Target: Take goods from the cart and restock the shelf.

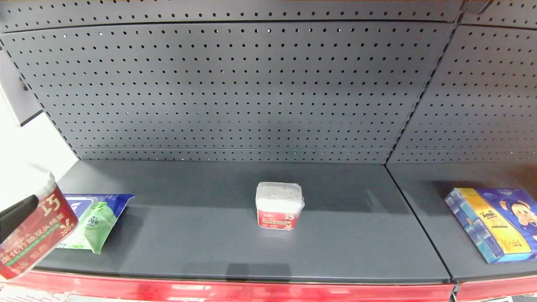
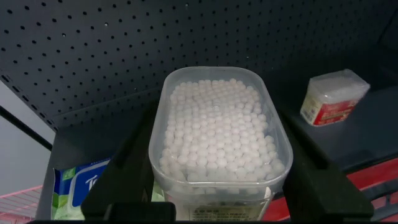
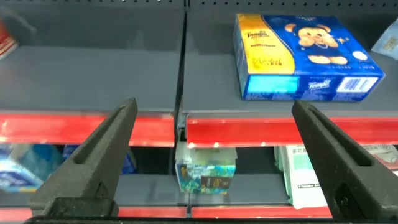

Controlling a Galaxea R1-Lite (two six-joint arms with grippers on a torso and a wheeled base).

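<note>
Looks onto a dark grey metal shelf (image 1: 201, 235) backed by a perforated panel (image 1: 235, 92) of the same grey, split by a vertical slotted upright (image 1: 419, 96) into two bays. Carries a glossy red strip (image 1: 235, 290) along the front edge, catching soft light. Meets a plain white surface (image 1: 25, 142) at the left end.
</note>
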